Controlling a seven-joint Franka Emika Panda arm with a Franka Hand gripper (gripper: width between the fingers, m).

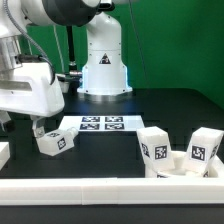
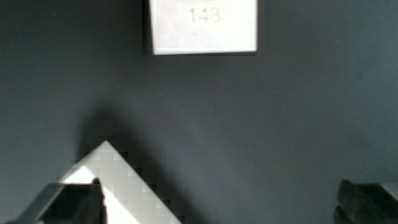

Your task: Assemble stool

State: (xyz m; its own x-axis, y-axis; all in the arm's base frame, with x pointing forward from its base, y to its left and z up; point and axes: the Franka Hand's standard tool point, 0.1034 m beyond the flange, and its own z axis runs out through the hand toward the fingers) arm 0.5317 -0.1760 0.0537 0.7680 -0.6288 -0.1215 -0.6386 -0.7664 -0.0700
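Note:
My gripper [image 1: 36, 127] hangs low over the table at the exterior view's left, open, with nothing between its fingers. Just beside and below it lies one white stool leg [image 1: 53, 142], tilted, a marker tag on its face. In the wrist view a white corner of that leg [image 2: 118, 185] juts in close to one dark finger [image 2: 54, 205]; the gripper [image 2: 214, 208] is open around bare table. At the exterior view's right, two more legs [image 1: 157, 148] [image 1: 203, 149] stand in the low round seat [image 1: 184, 168].
The marker board [image 1: 100, 123] lies flat mid-table in front of the robot base [image 1: 104, 62]. A long white rail [image 1: 100, 190] runs along the front edge. A small white piece [image 1: 3, 153] sits at the far left. The wrist view shows a blurred white rectangle [image 2: 201, 27].

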